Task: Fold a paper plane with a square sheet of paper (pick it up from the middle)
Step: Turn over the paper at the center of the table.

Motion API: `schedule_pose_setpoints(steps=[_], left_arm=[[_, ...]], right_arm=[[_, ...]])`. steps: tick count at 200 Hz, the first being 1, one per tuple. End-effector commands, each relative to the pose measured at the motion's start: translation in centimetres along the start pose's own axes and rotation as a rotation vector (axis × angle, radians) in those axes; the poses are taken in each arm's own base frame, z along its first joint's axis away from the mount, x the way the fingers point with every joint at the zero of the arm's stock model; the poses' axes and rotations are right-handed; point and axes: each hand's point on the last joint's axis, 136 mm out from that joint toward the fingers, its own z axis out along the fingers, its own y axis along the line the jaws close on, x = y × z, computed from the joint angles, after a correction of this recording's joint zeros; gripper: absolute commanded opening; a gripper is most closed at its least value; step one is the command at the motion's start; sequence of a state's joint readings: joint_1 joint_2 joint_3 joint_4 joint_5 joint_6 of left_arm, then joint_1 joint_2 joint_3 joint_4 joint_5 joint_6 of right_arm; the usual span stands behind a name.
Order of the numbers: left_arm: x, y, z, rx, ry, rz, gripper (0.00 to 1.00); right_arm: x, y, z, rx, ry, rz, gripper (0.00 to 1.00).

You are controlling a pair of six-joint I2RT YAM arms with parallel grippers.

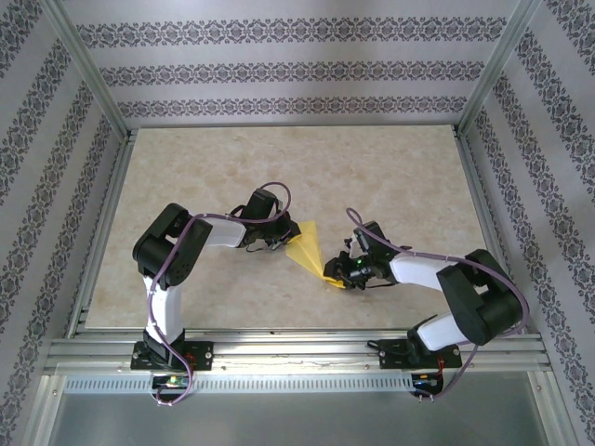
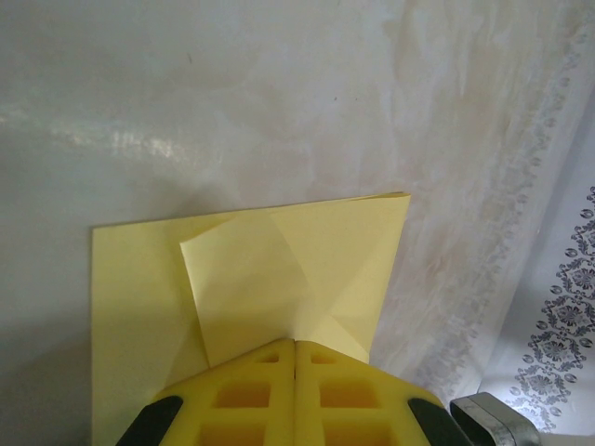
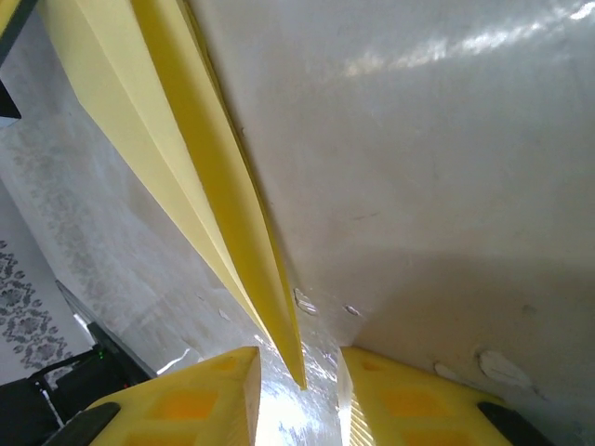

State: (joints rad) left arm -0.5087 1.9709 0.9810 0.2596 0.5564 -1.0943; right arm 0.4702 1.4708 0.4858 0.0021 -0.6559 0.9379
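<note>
The paper plane [image 1: 308, 246] is a yellow folded sheet, wide at the left and tapering to a point at the lower right. My left gripper [image 1: 282, 236] is at its wide end. In the left wrist view the yellow fingers [image 2: 251, 390] are pressed together at the centre crease of the folded paper [image 2: 279, 269], whose flaps spread out beyond the tips. My right gripper [image 1: 337, 276] is at the pointed end. Its jaws [image 3: 299, 358] stand apart, and the narrow tip of the paper [image 3: 209, 186] hangs in the gap, touching neither pad.
The beige tabletop [image 1: 372, 177] lies under both arms, with patterned walls and a metal frame [image 1: 297, 125] around it. A rail [image 1: 297, 353] runs along the near edge by the arm bases.
</note>
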Motion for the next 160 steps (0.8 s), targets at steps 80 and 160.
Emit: schedule_pose_setpoints(steps=[80,160], left_arm=[[-0.3,2.9,-0.3,-0.089,-0.026,-0.045,0.03],[-0.4,2.7,-0.4,-0.076,-0.03,-0.047,0.04]], right_arm=[[-1.2,2.6,0.9,-0.108,0.012,-0.051,0.28],[-2.8,3.8,0.4,-0.169,-0.041,-0.074,0.28]])
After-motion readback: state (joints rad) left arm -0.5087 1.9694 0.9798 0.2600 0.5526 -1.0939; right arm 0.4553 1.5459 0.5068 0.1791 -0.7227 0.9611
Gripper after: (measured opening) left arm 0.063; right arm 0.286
